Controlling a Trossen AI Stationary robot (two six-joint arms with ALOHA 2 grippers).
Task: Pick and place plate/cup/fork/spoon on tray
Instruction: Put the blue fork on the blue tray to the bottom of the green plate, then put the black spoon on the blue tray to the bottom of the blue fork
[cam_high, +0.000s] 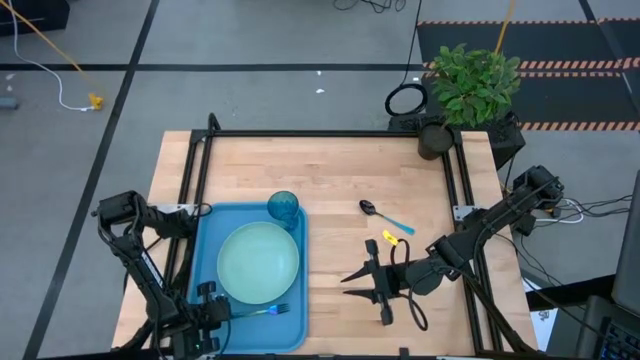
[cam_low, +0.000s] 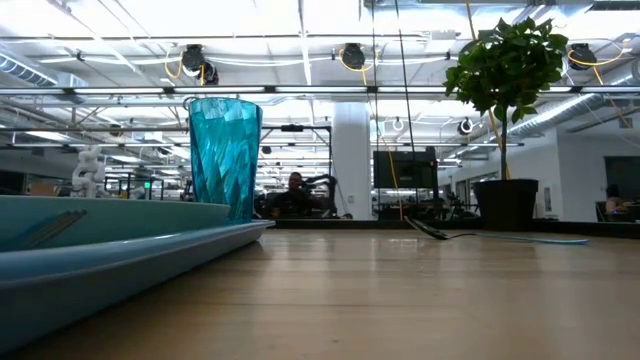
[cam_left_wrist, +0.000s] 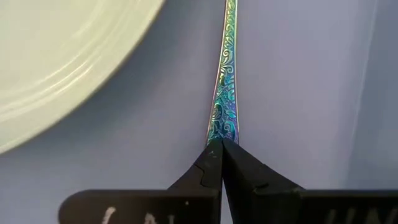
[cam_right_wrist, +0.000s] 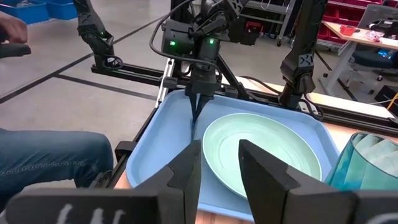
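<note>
The blue tray (cam_high: 203, 250) lies at the table's left. The mint plate (cam_high: 258, 262) lies in it, and the teal cup (cam_high: 283, 208) stands upright in its far right corner; the cup also shows in the low view (cam_low: 225, 155). The fork (cam_high: 265, 311) lies in the tray between the plate and the near rim. My left gripper (cam_high: 222, 313) is shut on its handle end. The spoon (cam_high: 383, 216) lies on the bare wood to the right of the tray. My right gripper (cam_high: 365, 285) is open and empty over the table, nearer than the spoon. My left gripper pinches the tip of the fork's patterned handle (cam_left_wrist: 222, 132) between its two fingertips (cam_left_wrist: 211, 163). The fingers come from above, pointing down, as the right wrist view shows. The fork stretches away from them along the tray floor toward the table's right, beside the plate's rim (cam_left_wrist: 93, 81).
A small yellow piece (cam_high: 390, 237) lies on the wood near the spoon. A potted plant (cam_high: 470, 85) stands at the far right corner. A black frame (cam_high: 330, 133) borders the table. A person's leg (cam_right_wrist: 50, 162) shows beyond the table's near side.
</note>
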